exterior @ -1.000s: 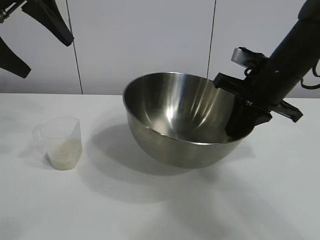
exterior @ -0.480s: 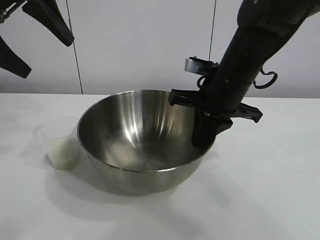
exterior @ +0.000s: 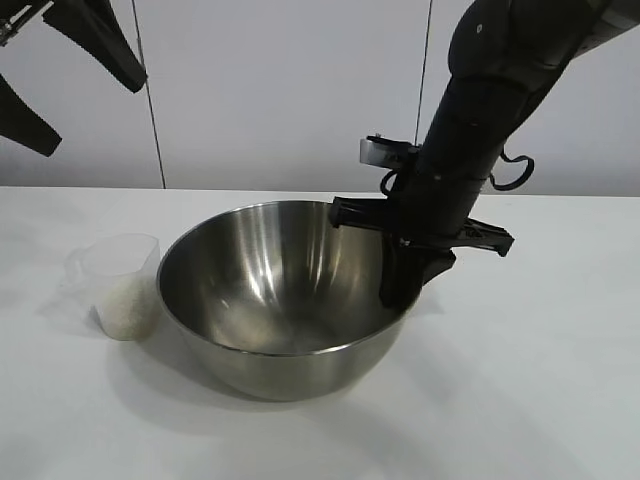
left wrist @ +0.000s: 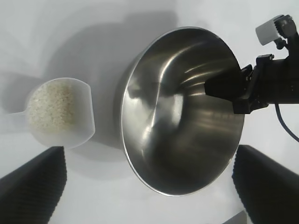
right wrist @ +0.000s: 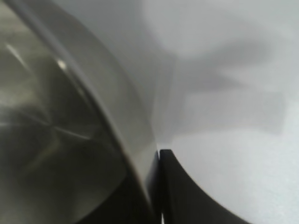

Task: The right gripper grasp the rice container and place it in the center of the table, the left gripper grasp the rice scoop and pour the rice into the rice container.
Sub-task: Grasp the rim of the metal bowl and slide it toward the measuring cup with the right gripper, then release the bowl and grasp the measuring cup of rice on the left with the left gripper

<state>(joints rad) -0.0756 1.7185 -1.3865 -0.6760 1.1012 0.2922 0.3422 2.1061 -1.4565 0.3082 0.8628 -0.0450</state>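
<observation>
The rice container [exterior: 285, 300], a big shiny steel bowl, sits on the white table [exterior: 520, 400] near its middle. My right gripper [exterior: 405, 280] is shut on the bowl's right rim, one finger inside and one outside; the right wrist view shows the rim [right wrist: 117, 135] pinched against a finger [right wrist: 187, 196]. The rice scoop [exterior: 122, 285], a clear plastic cup with rice [left wrist: 49, 105] in it, stands just left of the bowl. My left gripper [exterior: 65, 70] hangs open high at the upper left, above the cup; its fingers [left wrist: 32, 186] frame the bowl [left wrist: 182, 112] and cup [left wrist: 58, 112] from above.
A white panelled wall [exterior: 290, 90] stands behind the table. The right arm [exterior: 500, 80] slants down from the upper right over the bowl's right side.
My right gripper has carried the bowl leftward from the right side to the middle of the table and set it lower, close beside the cup. The left arm has not moved.
</observation>
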